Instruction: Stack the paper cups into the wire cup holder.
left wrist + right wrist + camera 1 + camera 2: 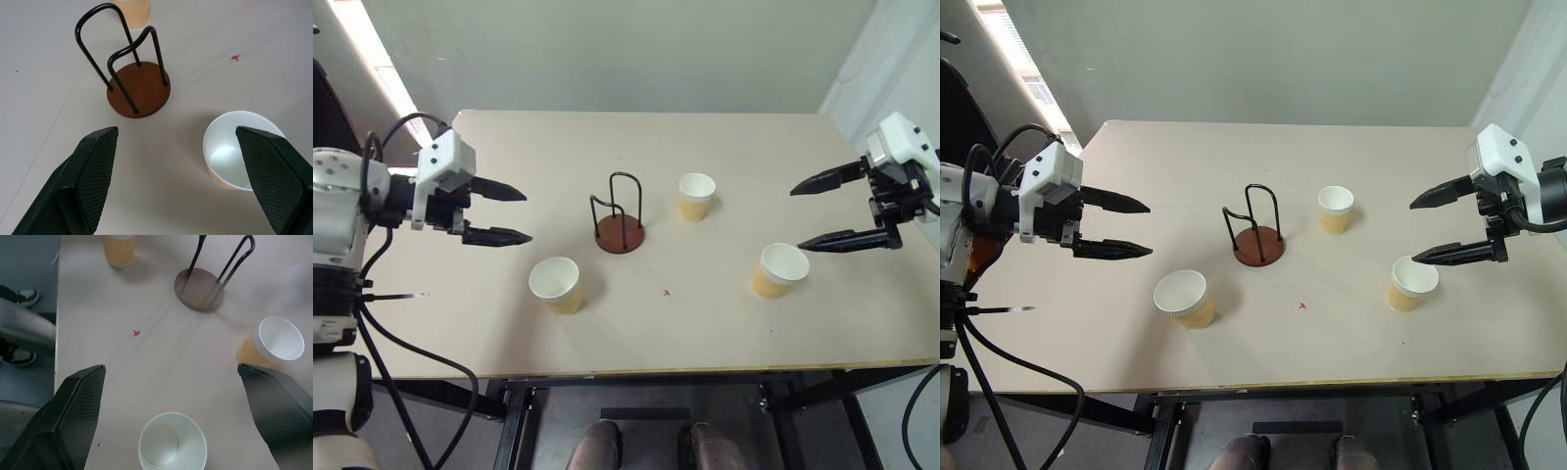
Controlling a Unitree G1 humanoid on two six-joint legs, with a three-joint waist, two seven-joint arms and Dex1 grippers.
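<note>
The wire cup holder [620, 227], a reddish-brown disc with black wire loops, stands empty at the table's middle. Three tan paper cups stand upright around it: one at the front left [556, 284], one behind and to the right [696, 196], one at the right [779, 269]. My left gripper [504, 214] hovers open above the table's left side, pointing toward the holder, with nothing between its fingers. My right gripper [815, 212] hangs open above the table at the right, its lower finger just over the right cup. The left wrist view shows the holder [139, 87] and the front-left cup [240, 155].
The beige table [646, 323] bears a small red mark [667, 292] in front of the holder. Its front edge runs close below the cups. A wall stands behind the table.
</note>
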